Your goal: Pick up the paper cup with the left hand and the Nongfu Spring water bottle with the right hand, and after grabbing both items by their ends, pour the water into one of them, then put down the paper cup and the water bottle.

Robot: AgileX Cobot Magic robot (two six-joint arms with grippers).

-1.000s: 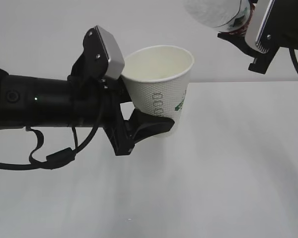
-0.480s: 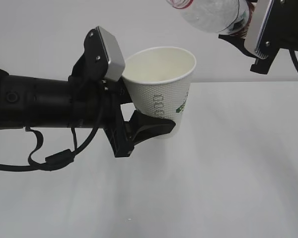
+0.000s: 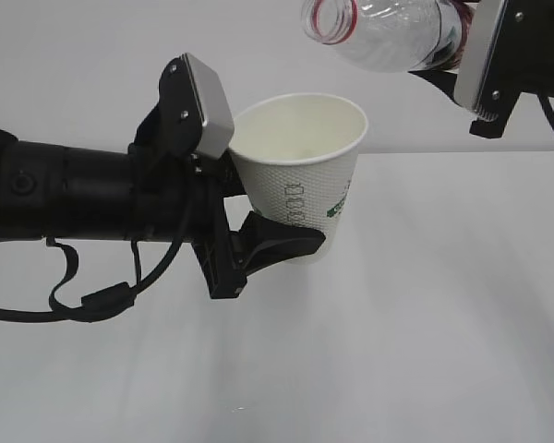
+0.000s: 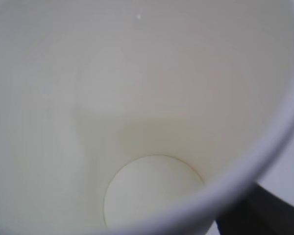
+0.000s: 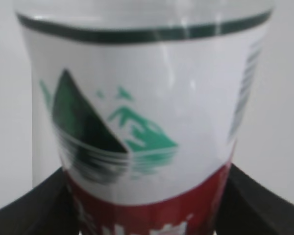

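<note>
the left pincer is clamped on the paper cup, one black finger wrapped under the lower side wall and the other hidden behind the cup. the cup hangs in the air above the white surface, upright with a slight lean, mouth open upward. seen from the left wrist, the cup's inside looks dry and pale, with no pool at the bottom.

the right pincer is clamped on the nongfu spring water bottle near its base end, its black fingers on either side of the red and white label in the right wrist view.

over the last second the bottle has swung round: its open mouth with the red neck ring, earlier out of sight, now shows at the top of the exterior view, pointing left, above the cup and a little to its right. the cup has barely moved. no water is visible leaving the bottle, so i judge the pour is being lined up and has not begun.

the left arm reaches in level from the left. the right arm comes down from the upper right corner, wrist rolled so the bottle lies nearly on its side.
</note>
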